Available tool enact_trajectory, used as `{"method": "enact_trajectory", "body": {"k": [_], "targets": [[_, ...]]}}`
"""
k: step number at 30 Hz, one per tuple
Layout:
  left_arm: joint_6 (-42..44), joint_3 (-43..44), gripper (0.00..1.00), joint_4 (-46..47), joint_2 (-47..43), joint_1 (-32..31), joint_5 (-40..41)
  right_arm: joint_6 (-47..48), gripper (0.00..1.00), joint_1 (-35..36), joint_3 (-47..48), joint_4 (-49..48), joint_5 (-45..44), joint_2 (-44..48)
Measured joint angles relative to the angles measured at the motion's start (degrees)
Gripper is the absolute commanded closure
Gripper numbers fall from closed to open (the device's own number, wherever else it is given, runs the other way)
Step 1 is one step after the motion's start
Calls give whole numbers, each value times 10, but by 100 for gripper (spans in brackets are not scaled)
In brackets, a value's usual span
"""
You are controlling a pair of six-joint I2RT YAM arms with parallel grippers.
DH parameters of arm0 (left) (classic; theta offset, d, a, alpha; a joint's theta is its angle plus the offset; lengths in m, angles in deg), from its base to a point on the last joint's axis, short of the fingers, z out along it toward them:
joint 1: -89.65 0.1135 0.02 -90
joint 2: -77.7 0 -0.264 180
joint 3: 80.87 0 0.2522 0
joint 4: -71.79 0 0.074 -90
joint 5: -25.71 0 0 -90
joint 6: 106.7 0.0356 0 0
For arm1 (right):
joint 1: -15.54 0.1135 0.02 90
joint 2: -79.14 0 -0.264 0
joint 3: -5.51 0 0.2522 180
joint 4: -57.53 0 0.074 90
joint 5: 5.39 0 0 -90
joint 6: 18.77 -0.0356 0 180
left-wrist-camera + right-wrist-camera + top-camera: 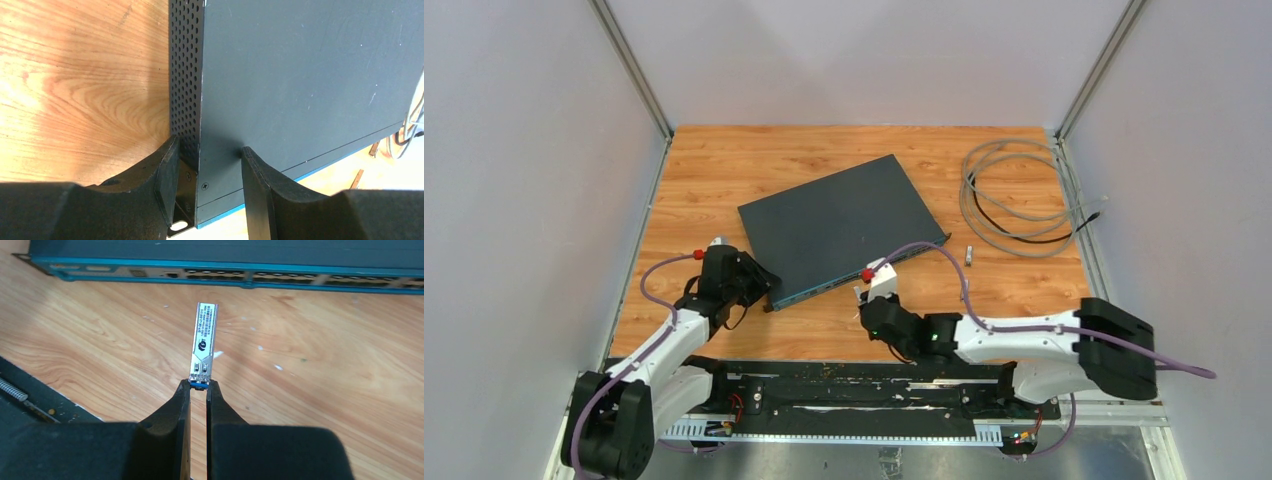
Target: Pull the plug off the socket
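By the worktop's (325,365) near edge, right gripper (199,384) pinches the plug (204,337), nose toward the switch (220,276) the left gripper (210,151) clamps.

A robotics lab test cell: pale wall panels (524,150) on aluminium posts (634,70) box in a wood-grain tabletop (704,170). A network switch (839,225) lies mid-frame, coiled grey cables (1014,195) at upper right, and a black mounting rail (864,395) runs along the bottom.

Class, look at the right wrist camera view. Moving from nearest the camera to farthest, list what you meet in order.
right gripper → plug, pinched at its blue end → bare wooden table → network switch, its front row of ports facing us.
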Motion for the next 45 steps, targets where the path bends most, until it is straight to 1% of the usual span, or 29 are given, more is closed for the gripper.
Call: {"method": "enact_trajectory", "body": {"k": [3, 6, 8, 10, 13, 14, 15, 16, 17, 20, 21, 23, 25, 26, 28, 29, 30, 33, 40, 43, 45], "targets": [[0, -2, 62, -3, -8, 0, 2, -21, 100, -2, -14, 59, -33, 59], [0, -3, 61, -9, -23, 0, 6, -43, 100, -25, -41, 108, -51, 118], [1, -5, 61, -18, -34, -1, 10, -57, 100, -63, -68, 138, -58, 164], [3, -7, 59, -33, -52, -3, 16, -68, 100, -120, -95, 161, -50, 205], [8, -7, 55, -62, -75, -4, 25, -73, 99, -202, -135, 167, -27, 246], [9, -7, 53, -75, -85, -4, 31, -72, 97, -225, -150, 165, -18, 255], [11, -6, 49, -87, -93, -4, 36, -70, 96, -242, -163, 162, -9, 258], [14, -3, 43, -110, -106, -4, 45, -67, 95, -252, -172, 158, 0, 257], [20, 2, 31, -130, -116, -4, 52, -63, 93, -261, -179, 154, 7, 253], [33, 40, 3, -215, -155, -4, 87, -57, 80, -277, -181, 135, 27, 217], [36, 63, 1, -243, -174, -4, 101, -56, 74, -278, -180, 128, 31, 202], [45, 101, 0, -281, -207, -4, 126, -54, 58, -279, -175, 118, 37, 174], [51, 144, 0, -315, -246, -4, 151, -56, 39, -280, -161, 114, 45, 156], [55, 164, 0, -332, -266, -4, 162, -59, 32, -281, -155, 117, 49, 151], [60, 196, 0, -359, -293, -4, 178, -66, 12, -281, -143, 133, 49, 152], [64, 211, 0, -373, -304, -4, 185, -69, 5, -281, -136, 147, 48, 158], [67, 224, 0, -384, -311, -4, 190, -73, 3, -281, -127, 163, 43, 166], [82, 269, 0, -428, -323, -4, 204, -78, 1, -281, -92, 225, 23, 214], [129, 360, 0, -498, -333, -4, 216, -53, 0, -281, 34, 357, -53, 350], [144, 380, 0, -513, -342, -4, 223, -37, 0, -281, 82, 407, -93, 386], [150, 384, 0, -518, -355, -4, 231, -27, 0, -281, 99, 438, -121, 407]]}}
